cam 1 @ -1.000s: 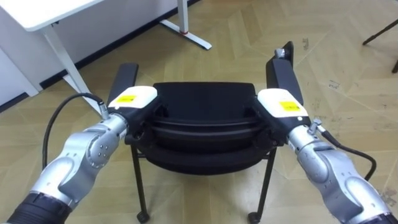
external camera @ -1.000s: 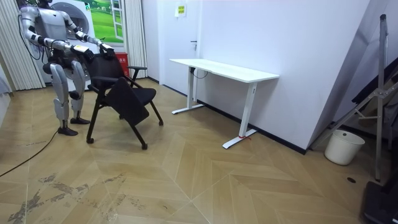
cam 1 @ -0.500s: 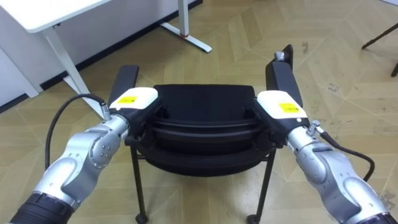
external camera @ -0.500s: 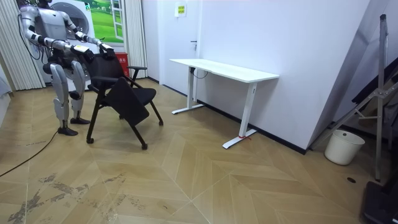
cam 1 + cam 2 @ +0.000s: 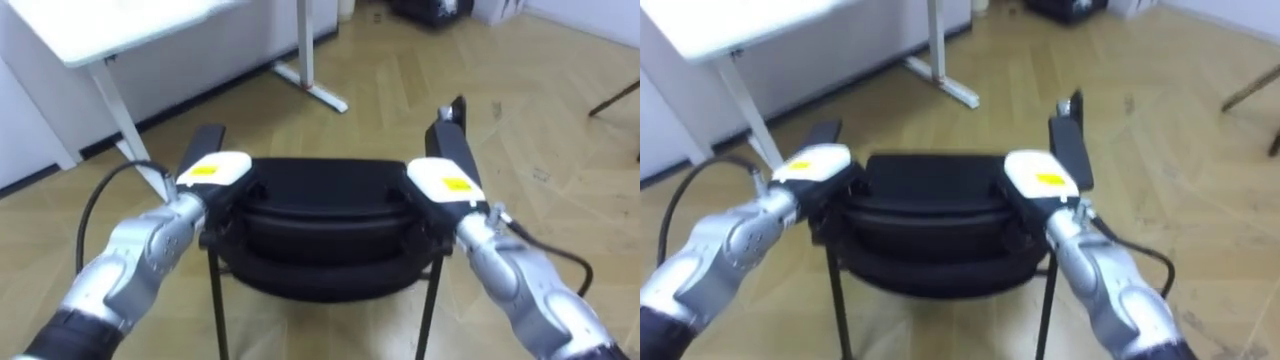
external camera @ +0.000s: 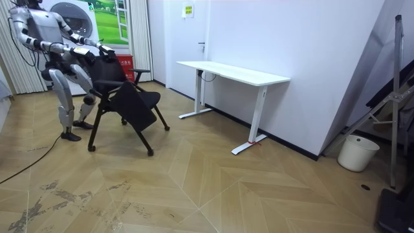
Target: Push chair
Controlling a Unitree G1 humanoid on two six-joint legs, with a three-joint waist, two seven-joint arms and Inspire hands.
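Observation:
A black folding chair (image 5: 325,190) with armrests stands on the wooden floor right in front of me, seen from behind its backrest. My left hand (image 5: 215,170) sits at the backrest's left top corner and my right hand (image 5: 440,180) at its right top corner. Each hand's dark fingers curl down round the chair's back. In the room view I stand behind the chair (image 6: 126,97) with both arms stretched out to its back and one leg mid-step.
A white desk (image 5: 120,25) on white legs stands ahead to the left, its foot (image 5: 315,85) reaching onto the floor beyond the chair. In the room view the desk (image 6: 233,72) lines the wall, with a white bucket (image 6: 357,152) and a metal stand (image 6: 394,97) farther right.
In the room view my body has shifted toward the room view's left and one leg has lifted into a step. The eye view has shifted. Both hands stay on the chair's back.

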